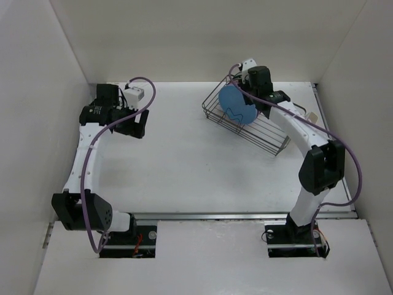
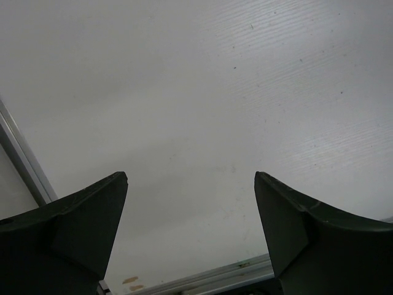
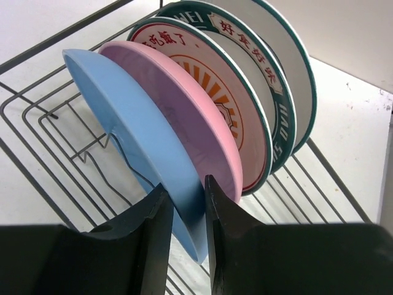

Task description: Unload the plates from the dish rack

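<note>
Blue plate (image 3: 141, 153), foremost of the row standing on edge in the dish rack (image 1: 264, 132) at the table's (image 2: 184, 92) far right, is sitting between my right gripper's (image 3: 186, 187) fingers, which are pinching its rim. The pink plate (image 3: 184, 117) is crowding close behind it, then the patterned white plates (image 3: 245, 104). My left gripper (image 2: 191, 177) is hanging wide open over the table, well apart.

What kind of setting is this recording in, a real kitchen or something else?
Most likely a lab robot test cell, not a kitchen: plain white walls box in a white table, and the one household prop in view is a wire dish rack holding plates.
</note>
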